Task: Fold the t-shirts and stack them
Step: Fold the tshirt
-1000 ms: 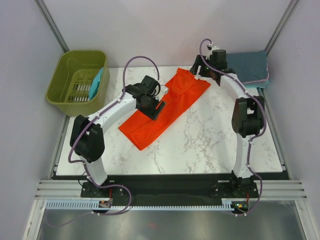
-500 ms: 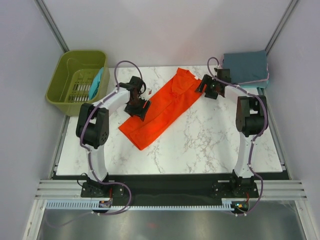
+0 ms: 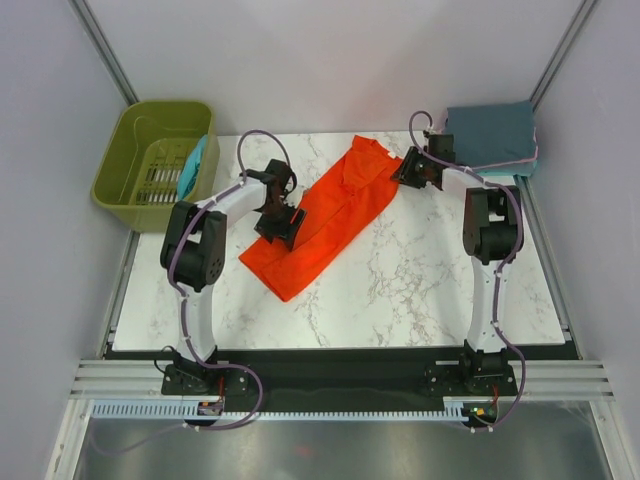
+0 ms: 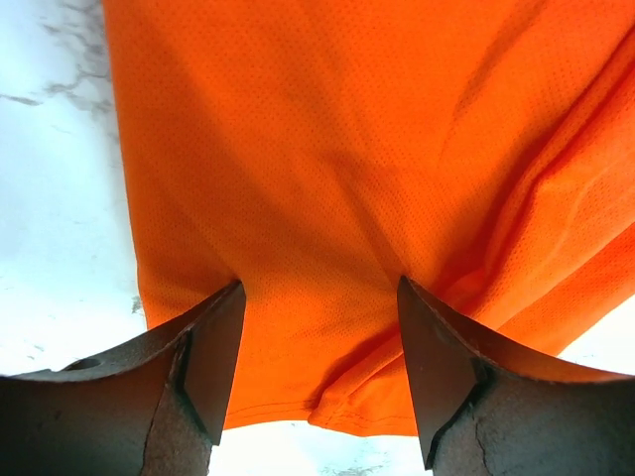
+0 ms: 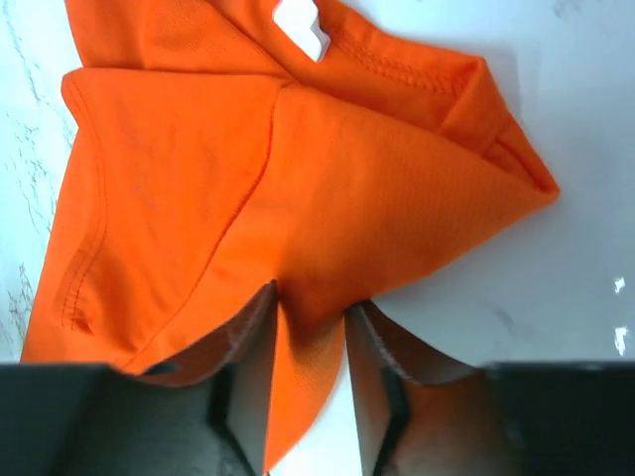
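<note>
The orange-red t-shirt (image 3: pixel 325 215) lies folded into a long strip, running diagonally across the marble table. My left gripper (image 3: pixel 283 218) is low over the strip's left edge. In the left wrist view this gripper (image 4: pixel 319 288) is partly open, with the shirt's hem (image 4: pixel 347 416) between the fingers. My right gripper (image 3: pixel 410 172) is at the strip's upper right edge by the sleeve. In the right wrist view this gripper (image 5: pixel 313 296) has its jaws narrowed around a fold of orange cloth (image 5: pixel 298 198), with a gap still showing.
An olive-green basket (image 3: pixel 165 105) stands at the far left with a teal shirt (image 3: pixel 192 168) over its rim. A folded slate-blue shirt (image 3: pixel 492 132) tops a stack at the far right corner. Bare marble (image 3: pixel 420 270) lies in front of the shirt.
Both arms have come down from above to the shirt. The left gripper has shifted slightly left onto the left edge. The right gripper has moved down to the sleeve edge.
</note>
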